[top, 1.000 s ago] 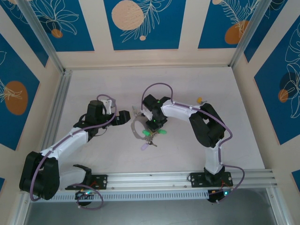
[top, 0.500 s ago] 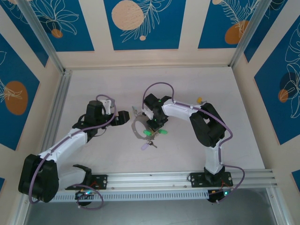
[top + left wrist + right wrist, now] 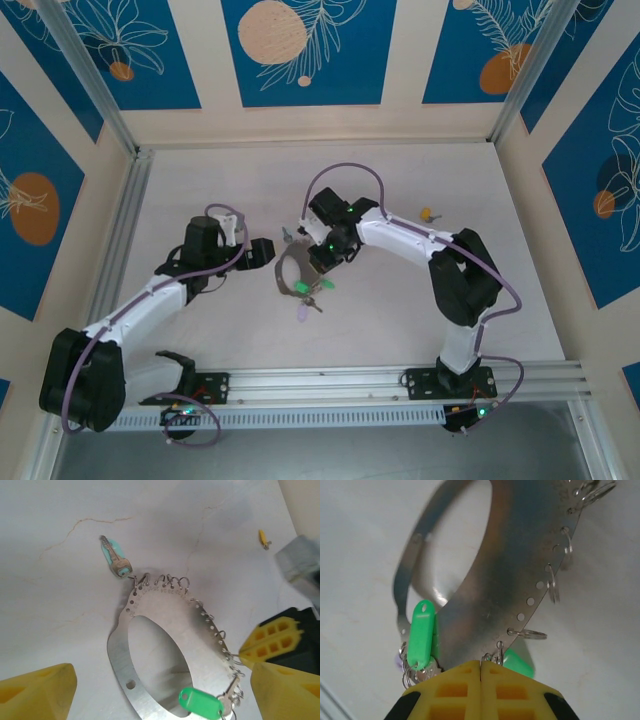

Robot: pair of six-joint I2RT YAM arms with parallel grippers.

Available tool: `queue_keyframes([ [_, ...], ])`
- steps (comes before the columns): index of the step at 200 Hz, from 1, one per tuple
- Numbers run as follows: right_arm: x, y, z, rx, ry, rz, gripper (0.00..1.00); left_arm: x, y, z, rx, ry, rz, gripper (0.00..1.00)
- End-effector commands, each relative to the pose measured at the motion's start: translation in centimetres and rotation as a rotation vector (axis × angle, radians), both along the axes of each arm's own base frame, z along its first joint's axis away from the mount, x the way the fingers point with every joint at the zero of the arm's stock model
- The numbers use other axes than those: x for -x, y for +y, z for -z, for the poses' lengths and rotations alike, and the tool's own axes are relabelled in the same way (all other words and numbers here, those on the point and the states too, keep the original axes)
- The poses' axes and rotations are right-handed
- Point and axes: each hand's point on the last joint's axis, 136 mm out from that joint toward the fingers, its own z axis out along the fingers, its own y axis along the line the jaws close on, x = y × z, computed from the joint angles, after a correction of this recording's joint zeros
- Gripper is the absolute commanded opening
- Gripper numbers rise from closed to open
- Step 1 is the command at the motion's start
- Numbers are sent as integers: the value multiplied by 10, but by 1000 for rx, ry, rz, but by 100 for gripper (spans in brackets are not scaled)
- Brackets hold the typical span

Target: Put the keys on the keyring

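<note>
The keyring (image 3: 284,272) is a flat grey metal plate with an oval hole and small wire rings along one edge (image 3: 165,605). My right gripper (image 3: 480,667) is shut on its ringed edge (image 3: 510,555), which tilts up off the table. A green-headed key (image 3: 420,635) hangs by the pads, a second green one (image 3: 521,663) lies behind them, and a lilac one (image 3: 301,312) trails below. A pale teal-headed key (image 3: 116,560) sits at the plate's far end. My left gripper (image 3: 160,695) stands open, its yellow fingers (image 3: 40,692) either side of the plate's near end.
A tiny yellow piece (image 3: 427,213) lies on the white table (image 3: 200,180) beyond my right forearm. An aluminium rail (image 3: 120,230) runs along the left side and another along the near edge (image 3: 330,380).
My right gripper has risen, lifting the keyring and its hanging keys with it. My left gripper has narrowed slightly and hardly moved.
</note>
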Motion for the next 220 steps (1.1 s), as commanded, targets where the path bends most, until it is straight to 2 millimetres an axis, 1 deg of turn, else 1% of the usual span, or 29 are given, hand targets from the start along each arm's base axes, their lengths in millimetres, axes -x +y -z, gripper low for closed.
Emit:
queue_keyframes([
  [1, 13, 8, 1, -102, 96, 25, 2, 4, 2, 16, -27, 42, -6, 86],
  [14, 15, 6, 10, -112, 123, 41, 1, 5, 1, 20, -24, 53, -3, 84],
  [44, 16, -7, 38, -96, 165, 96, 0, 5, -1, 25, -20, 67, 0, 82],
  [76, 21, -14, 48, -81, 175, 134, 0, 4, -4, 24, -9, 64, 7, 80],
  [101, 24, -26, 56, -40, 166, 169, 0, 2, -7, 23, 1, 64, 12, 80],
  [125, 23, -35, 60, -7, 148, 200, 1, 4, -14, 25, 6, 58, 38, 81],
  [144, 20, -39, 61, 4, 130, 219, 6, 8, -24, 27, -9, 57, 74, 81],
  [164, 18, -38, 59, -5, 116, 219, 12, 12, -30, 32, -14, 68, 90, 81],
  [176, 19, -36, 57, -23, 116, 213, 17, 13, -30, 35, -14, 75, 86, 81],
  [187, 20, -33, 57, -37, 121, 207, 20, 13, -30, 37, -15, 78, 82, 81],
  [206, 23, -31, 57, -48, 133, 195, 21, 12, -30, 39, -16, 85, 83, 81],
  [220, 25, -32, 58, -46, 142, 193, 19, 11, -30, 40, -18, 85, 84, 81],
])
